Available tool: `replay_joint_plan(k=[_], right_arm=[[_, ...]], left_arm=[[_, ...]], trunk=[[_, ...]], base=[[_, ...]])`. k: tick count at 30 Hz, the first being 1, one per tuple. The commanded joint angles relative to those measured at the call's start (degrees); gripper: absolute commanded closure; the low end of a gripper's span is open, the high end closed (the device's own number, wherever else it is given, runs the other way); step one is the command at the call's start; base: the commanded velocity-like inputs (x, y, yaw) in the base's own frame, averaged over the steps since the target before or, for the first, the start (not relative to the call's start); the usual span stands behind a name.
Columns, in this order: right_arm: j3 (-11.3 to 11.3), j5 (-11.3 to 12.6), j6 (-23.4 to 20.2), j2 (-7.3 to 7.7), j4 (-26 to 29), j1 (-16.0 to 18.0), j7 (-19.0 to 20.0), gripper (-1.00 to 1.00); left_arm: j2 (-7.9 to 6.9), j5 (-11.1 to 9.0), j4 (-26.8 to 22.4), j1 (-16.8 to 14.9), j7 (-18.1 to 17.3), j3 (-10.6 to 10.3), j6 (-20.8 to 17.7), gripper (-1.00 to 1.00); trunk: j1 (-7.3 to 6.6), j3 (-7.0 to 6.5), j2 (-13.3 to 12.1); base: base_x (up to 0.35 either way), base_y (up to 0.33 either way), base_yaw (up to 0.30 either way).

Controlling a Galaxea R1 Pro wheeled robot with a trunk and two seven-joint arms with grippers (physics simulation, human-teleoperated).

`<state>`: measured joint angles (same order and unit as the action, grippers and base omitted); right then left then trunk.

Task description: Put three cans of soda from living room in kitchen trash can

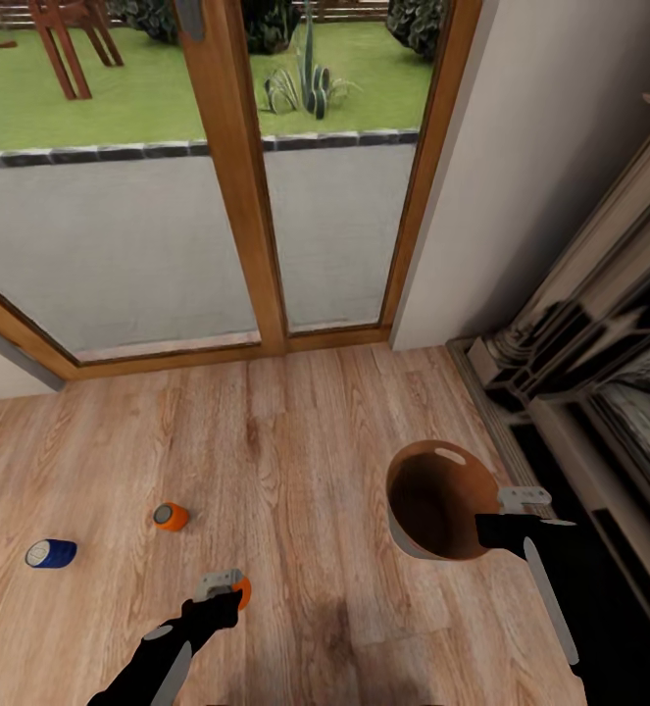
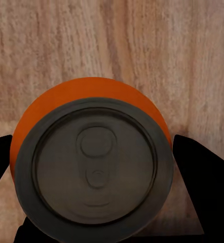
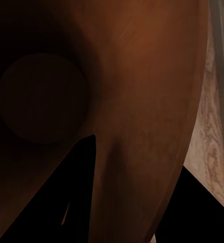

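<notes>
My left gripper (image 1: 228,592) is shut on an orange soda can (image 1: 241,591) low over the plank floor. In the left wrist view the can (image 2: 91,162) shows its silvery top between the two black fingers (image 2: 199,174). A second orange can (image 1: 171,516) and a dark blue can (image 1: 51,554) stand upright on the floor to the left. My right gripper (image 1: 496,522) is shut on the rim of the trash can (image 1: 432,490), which hangs tilted with its glossy brown inside facing me. The right wrist view looks into that brown inside (image 3: 142,91), with one finger (image 3: 76,202) inside the wall.
Wood-framed glass doors (image 1: 236,176) stand ahead, with a lawn outside. A pale wall (image 1: 521,196) and the fireplace surround (image 1: 599,373) close off the right side. Open plank floor (image 1: 305,441) lies between the cans and the bin.
</notes>
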<state>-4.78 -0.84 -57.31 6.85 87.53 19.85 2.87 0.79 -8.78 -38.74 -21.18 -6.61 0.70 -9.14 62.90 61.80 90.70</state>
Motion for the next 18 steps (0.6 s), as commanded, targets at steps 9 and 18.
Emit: replay_joint_plan(k=[9, 18], right_arm=[[0.1, 0.6, 0.1, 0.0, -0.1, 0.0, -0.1, 1.0], [0.2, 0.2, 0.3, -0.07, -1.8, 0.0, -0.4, 1.0]], left_arm=[[-0.44, -0.1, -8.0, 0.0, -9.8, 0.6, -1.3, 1.0], [-4.13, -0.1, -24.7, 0.0, -33.1, 2.5, -22.7, 1.0]], trunk=[[0.0, 0.0, 0.0], [0.0, 0.0, 0.0]], base=[[0.0, 0.0, 0.0], [0.0, 0.0, 0.0]])
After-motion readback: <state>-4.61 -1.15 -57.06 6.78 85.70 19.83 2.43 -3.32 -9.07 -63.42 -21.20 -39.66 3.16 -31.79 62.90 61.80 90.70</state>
